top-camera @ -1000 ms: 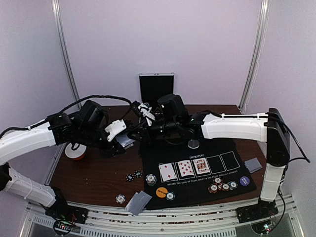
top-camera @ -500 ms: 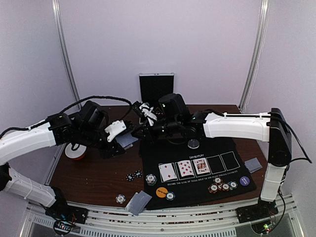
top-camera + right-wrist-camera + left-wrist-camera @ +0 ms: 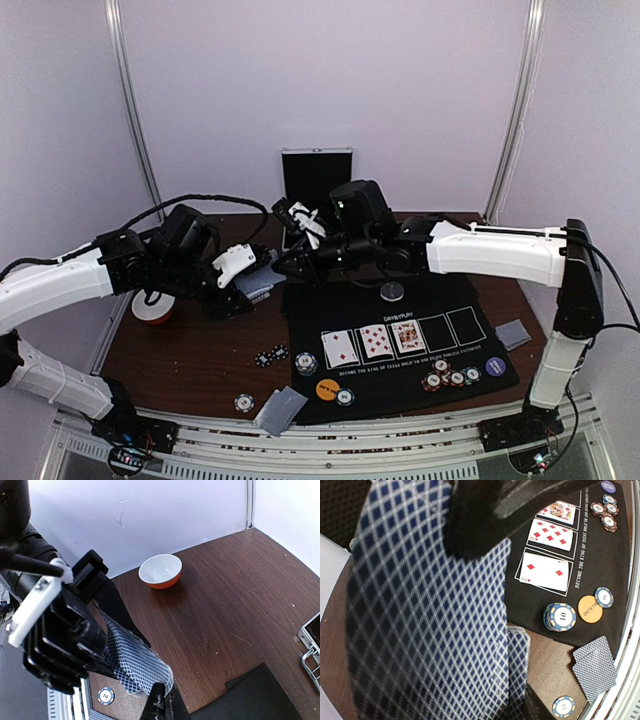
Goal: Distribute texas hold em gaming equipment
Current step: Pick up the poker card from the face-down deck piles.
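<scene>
- Right arm's white forearm has swung toward the desk's right edge over the past second, its wrist drawn slightly toward the far edge; the left arm has barely shifted.
- Left gripper [image 3: 243,283] is clamped on a deck of cards [image 3: 420,620], blue-diamond backs showing, held above the brown wooden desk [image 3: 200,350] left of centre.
- Right gripper [image 3: 161,700] meets the deck's corner. Whether its jaws pinch a card cannot be told.
- On the black mat [image 3: 330,310] toward the near edge, three face-up cards [image 3: 374,342] fill printed boxes.
- An orange disc [image 3: 327,389] lies at the mat's near-left corner, a purple disc [image 3: 495,366] near the near-right corner beside a row of chips [image 3: 450,378], and a silver-grey disc [image 3: 393,291] by the mat's far edge.
- More chips [image 3: 270,355] sit on bare wood left of the mat.
- Face-down cards [image 3: 281,408] lie at the near edge; another small pile [image 3: 513,333] lies by the right edge.
- A silver case [image 3: 317,178] stands open at the far edge; a red-and-white bowl [image 3: 160,571] rests by the left edge.
- Pale walls [image 3: 350,80] and metal posts [image 3: 135,110] enclose the desk.
</scene>
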You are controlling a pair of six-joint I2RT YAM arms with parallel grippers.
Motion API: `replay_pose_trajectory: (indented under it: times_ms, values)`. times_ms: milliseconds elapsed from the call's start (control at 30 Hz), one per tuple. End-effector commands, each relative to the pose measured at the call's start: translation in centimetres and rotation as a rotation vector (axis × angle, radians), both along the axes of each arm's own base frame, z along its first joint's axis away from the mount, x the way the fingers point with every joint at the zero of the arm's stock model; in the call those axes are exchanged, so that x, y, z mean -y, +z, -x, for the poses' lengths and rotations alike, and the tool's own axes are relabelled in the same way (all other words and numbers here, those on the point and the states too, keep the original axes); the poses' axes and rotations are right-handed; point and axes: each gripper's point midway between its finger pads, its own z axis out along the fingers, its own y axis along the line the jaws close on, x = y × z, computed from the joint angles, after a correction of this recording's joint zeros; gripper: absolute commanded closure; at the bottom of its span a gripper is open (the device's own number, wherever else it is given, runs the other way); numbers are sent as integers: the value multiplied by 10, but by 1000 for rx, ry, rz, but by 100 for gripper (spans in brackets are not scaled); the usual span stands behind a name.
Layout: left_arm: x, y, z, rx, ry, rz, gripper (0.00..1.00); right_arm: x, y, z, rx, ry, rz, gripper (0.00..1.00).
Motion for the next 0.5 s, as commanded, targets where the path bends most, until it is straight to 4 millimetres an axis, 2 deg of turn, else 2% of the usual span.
replay_pose_trajectory:
  times_ms: [0,167,367,467]
  values:
    - [6,13,-2,40,-13,50,60,12,17,13,7,40,-7,100]
    - [6,13,-2,40,-13,51,60,18,21,15,-21,47,-14,100]
    - [6,13,-2,42,-10,52,60,30,25,6,-89,-1,-33,100]
    - [5,14,-3,45,-6,54,60,38,34,3,-129,-41,-64,100]
